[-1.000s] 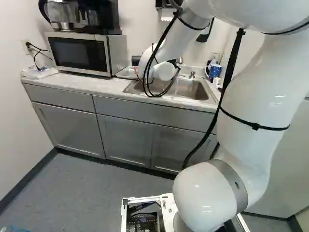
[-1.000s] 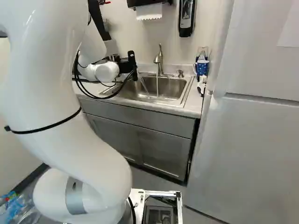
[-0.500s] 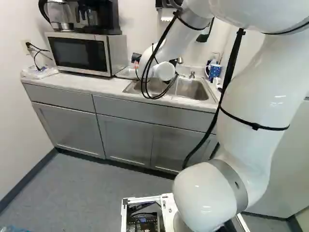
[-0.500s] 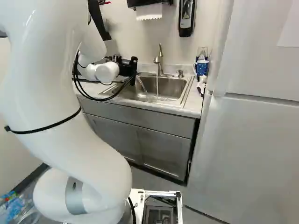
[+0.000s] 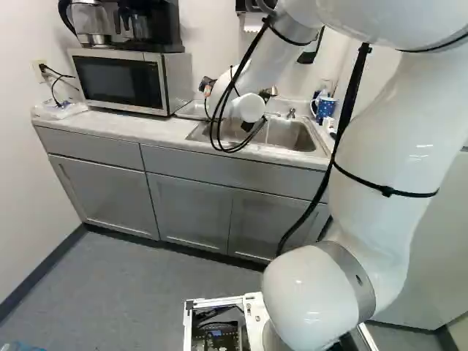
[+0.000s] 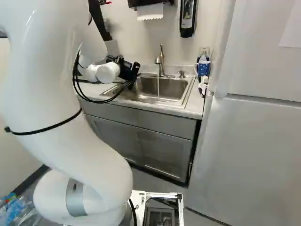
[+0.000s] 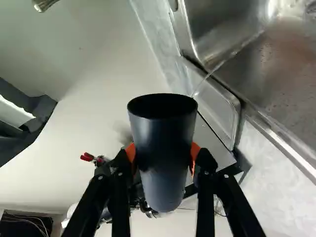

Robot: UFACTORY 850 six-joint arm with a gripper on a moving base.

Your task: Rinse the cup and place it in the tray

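Pinching the dark cup (image 7: 165, 143) from two opposite sides, the gripper (image 6: 128, 70) hung at the left end of the sink (image 6: 176, 89) in the right base view. Its orange pads (image 7: 195, 154) pressed against the cup's outer wall, between the rim and the base. The cup was off the counter (image 5: 124, 126), held in the air, and in the wrist view its round, open mouth showed a black inside. How much water it held could not be told.

A thin stream of water (image 6: 158, 87) fell from the faucet (image 6: 160, 60) into the sink, apart from the gripper. In the wrist view a fine clear streak also slanted across the sink's edge towards the cup's rim; whether it touched the cup was unclear.

The shallow tray (image 7: 224, 111) lay beside the sink, on the side towards the microwave (image 5: 121, 82), and the cup was not in it. A coffee maker (image 5: 153, 25) stood on top of the microwave.

On the other side of the sink, in the right base view, a blue mug (image 6: 203, 69) with white dots stood near the soap pump (image 6: 181, 74). A black soap dispenser (image 6: 187, 19) hung on the wall above, next to the paper towel dispenser (image 6: 146, 3). The white arm (image 6: 70, 103) reached forward on the left of that view.
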